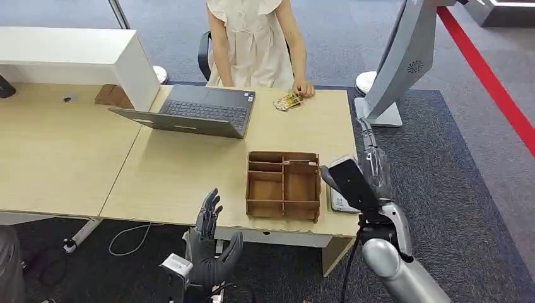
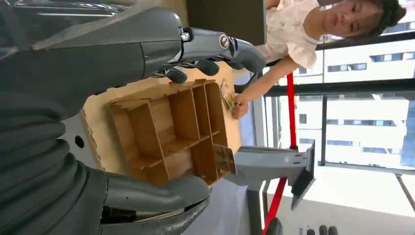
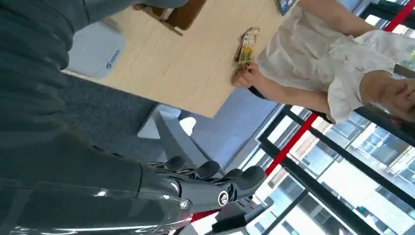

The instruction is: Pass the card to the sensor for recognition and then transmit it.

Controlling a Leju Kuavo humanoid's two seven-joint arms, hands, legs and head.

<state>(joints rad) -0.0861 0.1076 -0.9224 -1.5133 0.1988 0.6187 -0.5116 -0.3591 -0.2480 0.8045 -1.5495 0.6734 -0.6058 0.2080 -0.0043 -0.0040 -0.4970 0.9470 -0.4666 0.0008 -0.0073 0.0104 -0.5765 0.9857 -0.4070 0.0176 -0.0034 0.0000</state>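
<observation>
A small stack of patterned cards [image 1: 289, 101] lies at the table's far edge, with a person's hand [image 1: 304, 88] touching it; the cards [image 3: 246, 45] and the cards [image 2: 226, 95] also appear in both wrist views. The white sensor pad [image 1: 339, 202] sits at the table's near right corner, partly hidden by my right hand [image 1: 363, 177]. That hand hovers above the corner with fingers [image 3: 210, 178] stretched out, holding nothing. The sensor pad [image 3: 95, 49] lies flat on the wood. My left hand [image 1: 211, 230] is raised in front of the table's near edge, fingers [image 2: 215, 46] spread, empty.
A wooden divided box [image 1: 282, 185] stands between my hands, its compartments [image 2: 171, 132] showing nothing inside. An open laptop [image 1: 199, 112] sits at the back left. A person in a pale top [image 1: 252, 38] sits behind the table. A grey stand [image 1: 397, 63] rises at the right.
</observation>
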